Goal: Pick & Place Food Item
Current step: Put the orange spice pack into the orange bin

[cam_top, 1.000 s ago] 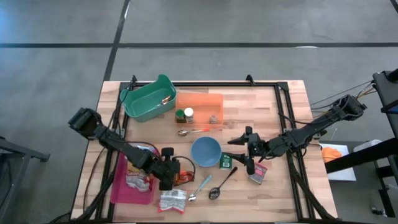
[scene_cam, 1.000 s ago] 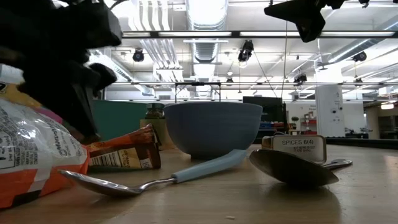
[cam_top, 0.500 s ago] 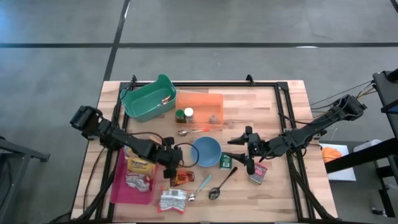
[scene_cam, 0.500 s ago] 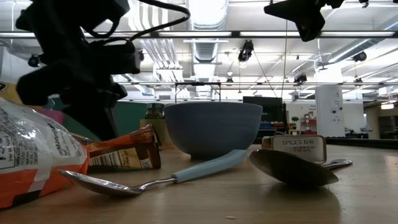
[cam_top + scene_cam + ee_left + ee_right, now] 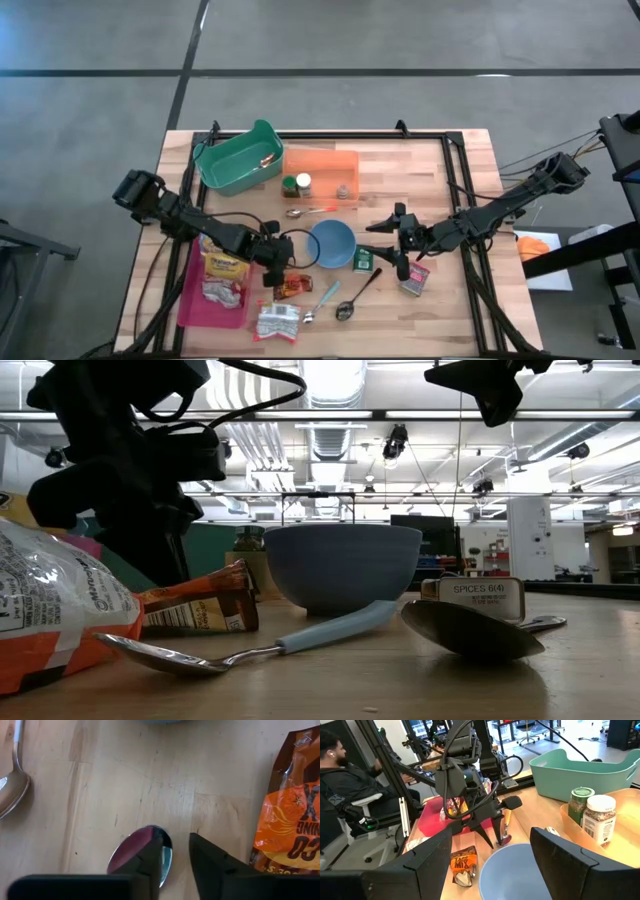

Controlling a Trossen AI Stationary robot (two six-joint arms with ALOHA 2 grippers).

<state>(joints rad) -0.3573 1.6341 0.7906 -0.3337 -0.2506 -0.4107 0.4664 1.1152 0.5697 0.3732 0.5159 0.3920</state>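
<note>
A brown and orange snack packet [image 5: 290, 287] [image 5: 287, 820] lies flat on the wood, near the blue bowl [image 5: 331, 243]. My left gripper [image 5: 272, 263] [image 5: 175, 865] points steeply down just beyond the packet and left of the bowl. Its fingers stand slightly open, with bare table between them. A spoon bowl [image 5: 142, 854] lies under one finger. My right gripper [image 5: 386, 246] hangs open above the table, right of the blue bowl, with nothing in it. My left gripper has one finger [image 5: 150, 862] over the spoon bowl; I cannot tell whether it touches the spoon.
A pink tray [image 5: 192, 300] with snack bags lies at the near left, and another bag [image 5: 275, 322] near the front edge. Spoons [image 5: 322, 297], a green tin [image 5: 363, 260] and a small box [image 5: 415, 278] surround the bowl. A green bin [image 5: 238, 160], an orange tray [image 5: 320, 160] and jars [image 5: 297, 185] stand at the back. A person [image 5: 342, 770] sits beyond the table.
My left gripper has gone toward the table's far edge, from over the snack packet to the spot left of the bowl, then stopped. The packet lies where it was.
</note>
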